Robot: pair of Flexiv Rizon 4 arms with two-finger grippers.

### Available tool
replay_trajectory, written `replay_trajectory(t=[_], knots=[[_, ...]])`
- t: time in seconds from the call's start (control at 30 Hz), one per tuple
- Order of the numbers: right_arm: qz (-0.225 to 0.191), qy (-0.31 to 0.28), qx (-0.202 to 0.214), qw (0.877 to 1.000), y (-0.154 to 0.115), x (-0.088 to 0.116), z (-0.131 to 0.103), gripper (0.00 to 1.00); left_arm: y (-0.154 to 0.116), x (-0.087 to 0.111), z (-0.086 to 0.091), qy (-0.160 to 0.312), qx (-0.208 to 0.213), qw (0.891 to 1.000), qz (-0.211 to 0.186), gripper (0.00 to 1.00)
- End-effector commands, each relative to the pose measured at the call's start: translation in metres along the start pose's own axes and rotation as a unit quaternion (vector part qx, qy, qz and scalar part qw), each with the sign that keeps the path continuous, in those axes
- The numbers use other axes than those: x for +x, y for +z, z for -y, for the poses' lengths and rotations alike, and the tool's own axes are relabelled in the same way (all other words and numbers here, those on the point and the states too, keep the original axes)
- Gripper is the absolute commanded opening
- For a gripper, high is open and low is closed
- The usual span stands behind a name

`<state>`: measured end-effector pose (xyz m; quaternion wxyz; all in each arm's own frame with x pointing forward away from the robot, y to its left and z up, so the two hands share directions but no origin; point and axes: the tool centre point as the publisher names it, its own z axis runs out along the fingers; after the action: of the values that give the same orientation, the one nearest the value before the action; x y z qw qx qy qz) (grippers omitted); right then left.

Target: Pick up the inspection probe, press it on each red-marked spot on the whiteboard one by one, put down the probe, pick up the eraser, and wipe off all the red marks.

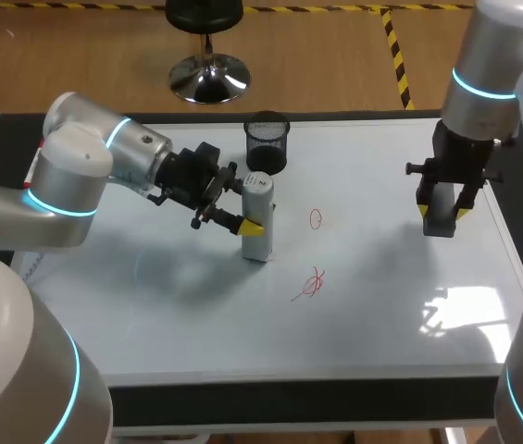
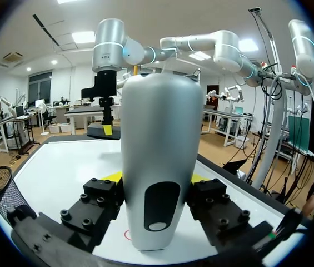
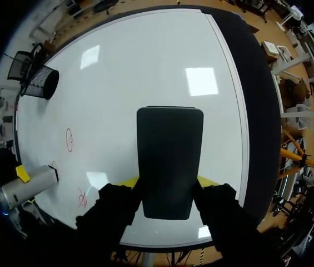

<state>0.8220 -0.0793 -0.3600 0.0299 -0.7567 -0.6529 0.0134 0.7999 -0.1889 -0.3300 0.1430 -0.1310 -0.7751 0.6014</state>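
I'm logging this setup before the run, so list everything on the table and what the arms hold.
whiteboard: one, white, covering the tabletop
oval mark: one, red, mid-board
scribble mark: one, red, nearer the front edge than the oval
mesh cup: one, black, at the board's far edge
probe: one, silver-grey, upright, left of the marks
eraser: one, dark grey, over the board's right side
left hand: one, black with yellow tips, shut on the probe
right hand: one, black with yellow tips, shut on the eraser
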Motion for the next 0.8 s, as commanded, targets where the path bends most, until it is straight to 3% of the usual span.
replay_trajectory(t=[0.03,0.53,0.8], knots=[[0.0,0.0,0.0,1.0,-0.002,-0.001,0.001,0.0,-0.002,0.009,0.005,-0.004,0.009,1.0,0.003,0.0],[0.0,0.0,0.0,1.0,-0.002,-0.001,0.001,0.0,-0.009,0.014,0.045,0.009,0.019,1.0,0.009,0.0],[0.0,0.0,0.0,1.0,-0.002,-0.001,0.001,0.0,-0.014,0.019,0.046,-0.01,0.015,1.0,0.016,0.0]])
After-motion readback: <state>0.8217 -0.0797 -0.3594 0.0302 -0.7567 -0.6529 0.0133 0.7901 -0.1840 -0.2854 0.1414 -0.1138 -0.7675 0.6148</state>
